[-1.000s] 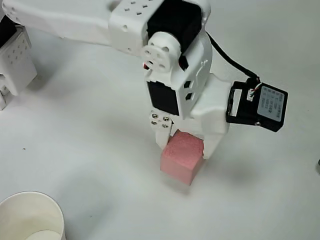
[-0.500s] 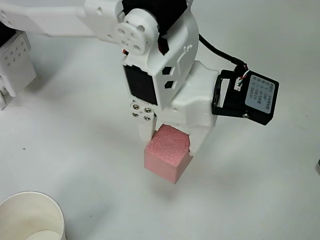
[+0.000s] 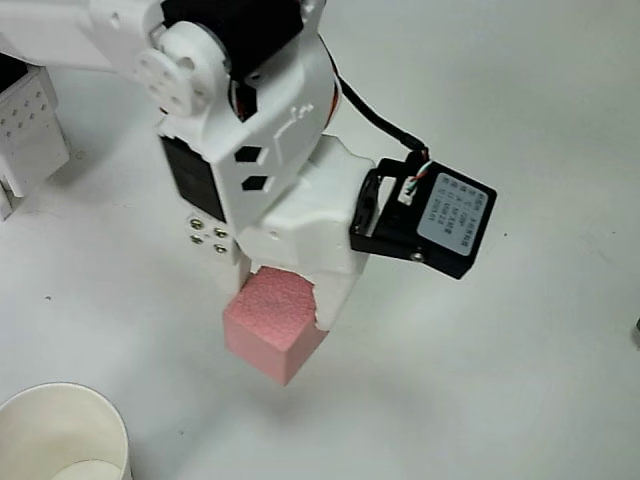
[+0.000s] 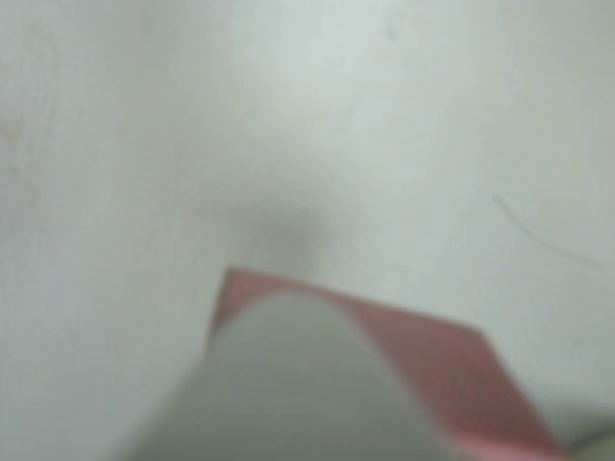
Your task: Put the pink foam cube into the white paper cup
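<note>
Overhead view: the pincer (image 3: 283, 292) is clamped on the pink foam cube (image 3: 270, 322), one finger at each side of it.
Cube: it juts out below the fingertips, with a faint shadow on the table (image 3: 500, 400) beneath, so it looks lifted clear.
Cup: the white paper cup (image 3: 62, 432) stands at the lower-left corner, well apart from the pincer, down and to its left, mouth up.
Wrist view: blurred; the cube (image 4: 452, 375) shows as a pink wedge behind one pale finger (image 4: 288, 394).
Step in hand: carrying the cube toward the cup, as I judge it.
Next move: travel down-left until the cube hangs over the mouth, then release; the cube's corners should clear the rim.
</note>
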Controlling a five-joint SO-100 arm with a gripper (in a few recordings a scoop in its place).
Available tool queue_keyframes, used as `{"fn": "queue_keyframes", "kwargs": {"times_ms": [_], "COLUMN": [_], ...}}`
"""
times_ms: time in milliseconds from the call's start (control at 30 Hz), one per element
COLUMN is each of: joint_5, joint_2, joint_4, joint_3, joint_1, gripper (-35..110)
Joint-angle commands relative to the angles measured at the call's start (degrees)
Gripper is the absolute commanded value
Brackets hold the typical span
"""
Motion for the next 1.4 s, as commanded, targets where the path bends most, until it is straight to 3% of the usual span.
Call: {"fn": "queue_keyframes", "kwargs": {"times_ms": [0,467,1367], "joint_5": [-1.41,-5.8,-11.16], "joint_2": [11.78,22.32,22.68], "joint_4": [0.44,0.44,0.44], "joint_3": [2.46,16.7,18.46], "joint_1": [3.08,11.6,20.74], "gripper": [17,17,17]}}
